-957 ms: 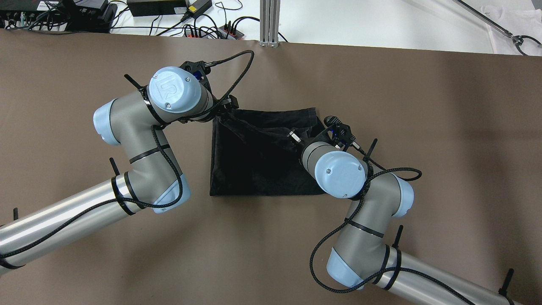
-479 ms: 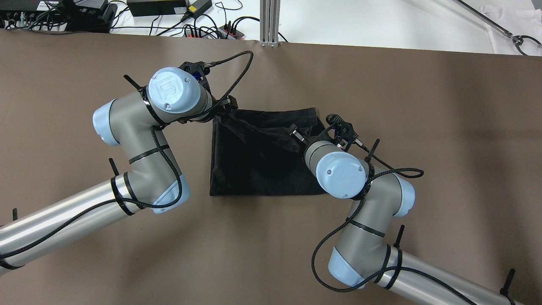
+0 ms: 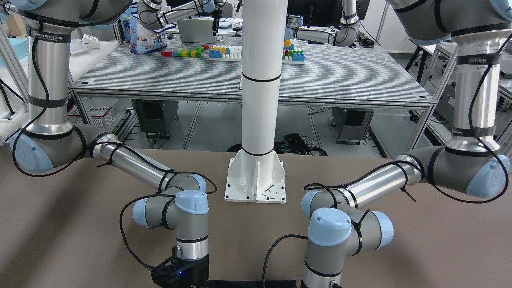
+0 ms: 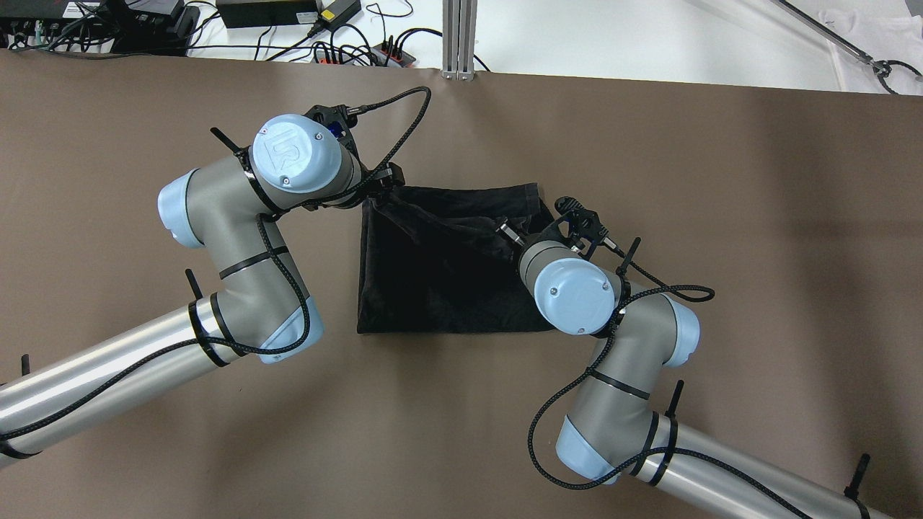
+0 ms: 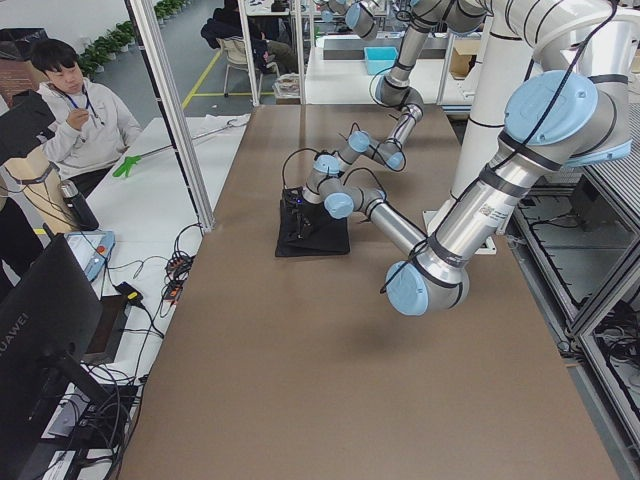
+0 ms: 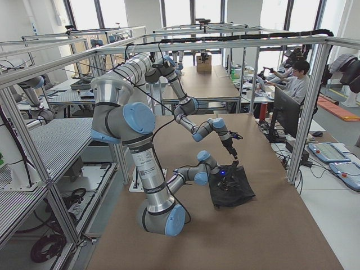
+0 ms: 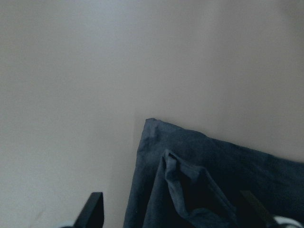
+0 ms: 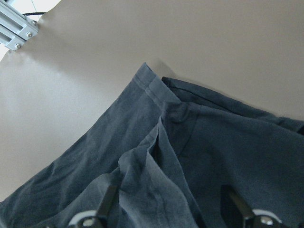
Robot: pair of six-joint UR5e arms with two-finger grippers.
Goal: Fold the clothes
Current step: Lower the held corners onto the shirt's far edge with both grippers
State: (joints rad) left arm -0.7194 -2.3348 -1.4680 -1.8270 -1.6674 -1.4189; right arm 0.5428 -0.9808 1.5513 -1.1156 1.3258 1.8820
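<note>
The black cloth (image 4: 440, 281) lies partly folded on the brown table (image 4: 721, 216), with a raised ridge running across its far part. My left gripper (image 7: 171, 209) is open at the cloth's far left corner (image 4: 371, 205), its fingers (image 7: 92, 209) straddling a bunched fold (image 7: 183, 185). My right gripper (image 8: 169, 204) is open over the cloth's far right part, its fingers (image 8: 107, 204) on either side of a rumpled fold (image 8: 152, 156). In the overhead view its fingers show just past the wrist. The cloth also shows in the front view (image 3: 248, 284).
The white pillar (image 3: 260, 100) stands on its base plate (image 3: 256, 182) behind the arms. An aluminium post (image 4: 459, 40) and cables with power supplies (image 4: 288, 14) lie past the table's far edge. A person (image 5: 80, 115) sits beyond that edge.
My right gripper has shifted slightly right over the cloth. The left arm and the cloth's outline have stayed put.
</note>
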